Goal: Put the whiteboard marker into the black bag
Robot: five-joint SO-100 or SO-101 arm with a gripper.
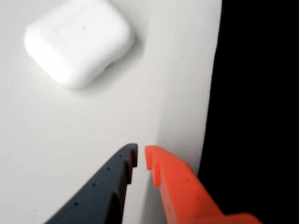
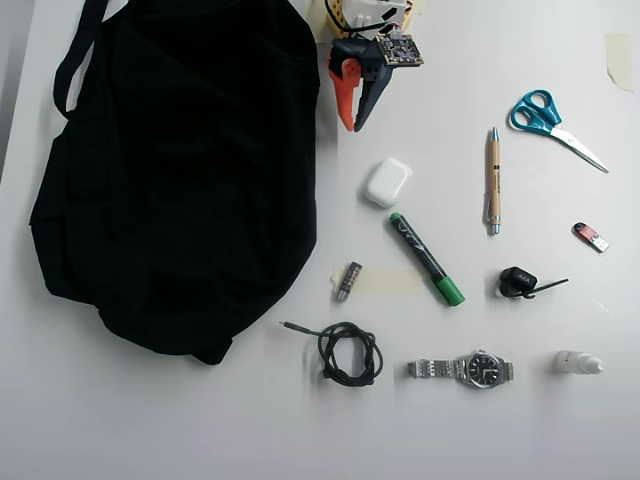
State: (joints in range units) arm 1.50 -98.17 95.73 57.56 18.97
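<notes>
The claw (image 2: 353,128) is almost shut and holds nothing. The whiteboard marker (image 2: 426,258) lies on the bench (image 2: 520,430), past the white case (image 2: 387,183). Open wide, reach over, grab its middle.

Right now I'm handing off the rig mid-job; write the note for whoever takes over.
Gripper: empty, fingertips nearly closed, hovering near the top of the table in the overhead view, between the black bag and the white earbud case.
Whiteboard marker: lies untouched on the table, diagonal, just below the earbud case, green cap toward the lower right. The tan pen to its right is not the target.
Done: nothing yet.
Left: open up, reach past the case, grasp the marker, carry it to the bag, release.
</notes>
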